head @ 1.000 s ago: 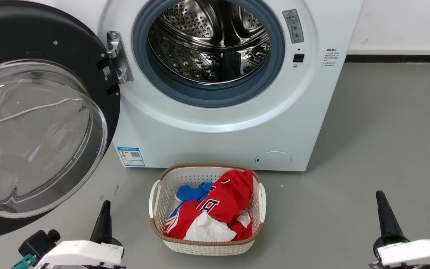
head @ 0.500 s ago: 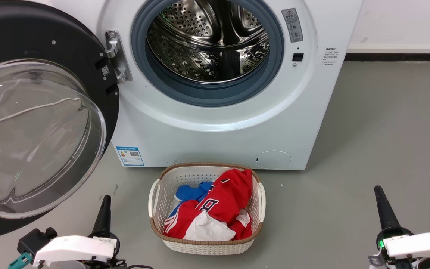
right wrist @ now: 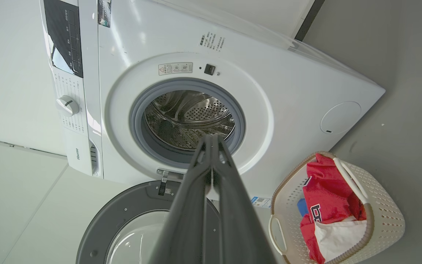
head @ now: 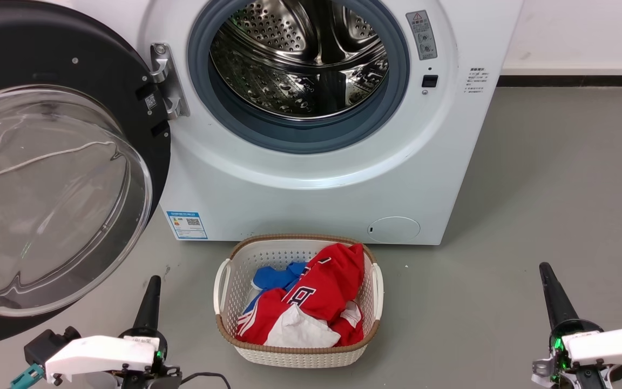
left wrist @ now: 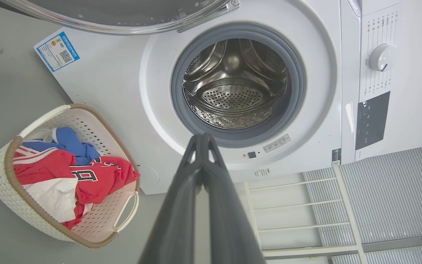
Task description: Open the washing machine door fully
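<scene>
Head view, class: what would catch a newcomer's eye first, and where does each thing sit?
The washing machine door, its black rim around a bulging glass bowl, hangs wide open at the left of the white machine. Beside it the shiny steel drum mouth gapes at top centre, ringed in grey. On the grey floor in front stands a white basket holding red, blue and white clothes.

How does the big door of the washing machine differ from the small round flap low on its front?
The door is large, the flap small. The door has a black rim around clear glass; the flap is plain white. The door stands swung wide open; the flap sits shut. Both are round.
</scene>
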